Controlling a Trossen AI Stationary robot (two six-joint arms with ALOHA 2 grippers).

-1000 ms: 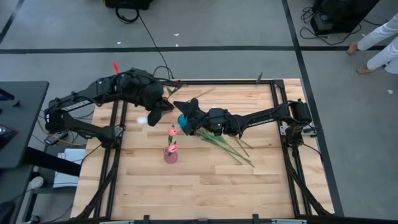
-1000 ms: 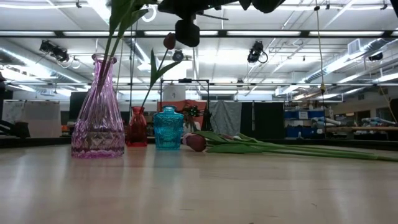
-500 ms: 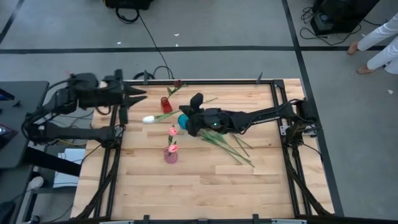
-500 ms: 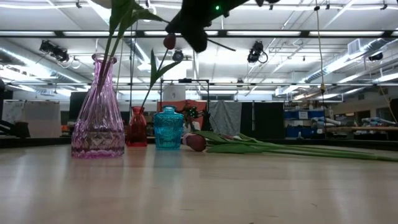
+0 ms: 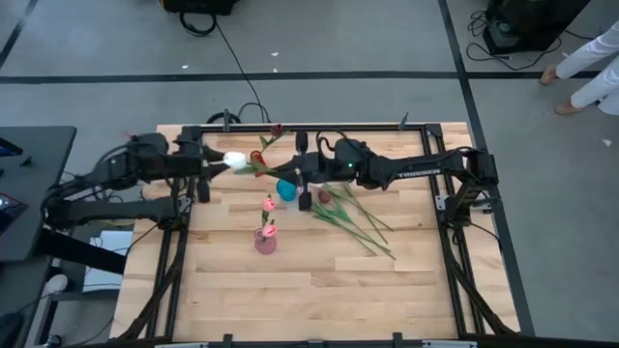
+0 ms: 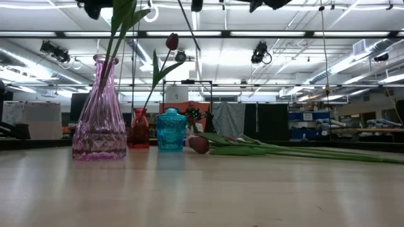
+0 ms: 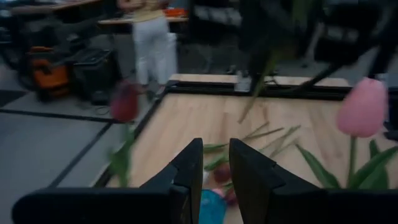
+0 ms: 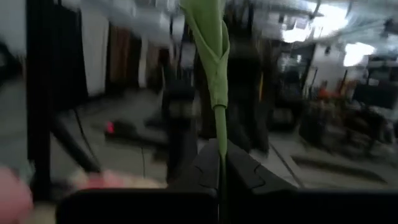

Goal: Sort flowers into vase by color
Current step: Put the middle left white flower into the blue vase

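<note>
One white tulip (image 5: pixel 233 159) is held clear of the desk (image 5: pixel 319 290), near its far edge, and its stem is clenched in the right end effector (image 5: pixel 302 172). In the right wrist view the green stem is seen pinched between the closed fingers of that end effector (image 8: pixel 219 163). From above, the long axis of the flower is seen to run roughly across the desk: the bloom points toward the left arm and the stem leads back to the right end effector. The left end effector (image 5: pixel 206 164) is placed just beside the bloom, and in its own wrist view its fingers (image 7: pixel 216 165) are seen slightly parted with nothing between them. The blue vase (image 5: pixel 287 189) stands just on the near side of the right end effector, well apart from the bloom end. The red vase (image 5: pixel 257 159), with a dark red tulip (image 5: pixel 277 129) in it, lies beneath the stem's line. The pink vase (image 5: pixel 265 240), with two pink tulips (image 5: pixel 268 203), stands nearer the front. Several loose tulips (image 5: pixel 353 220) lie flat on the desk beneath the right arm. The blue vase is judged the likely goal for the white flower. If so, the stem end would have to be tipped downward over its mouth, and the right arm is the nearer one.
</note>
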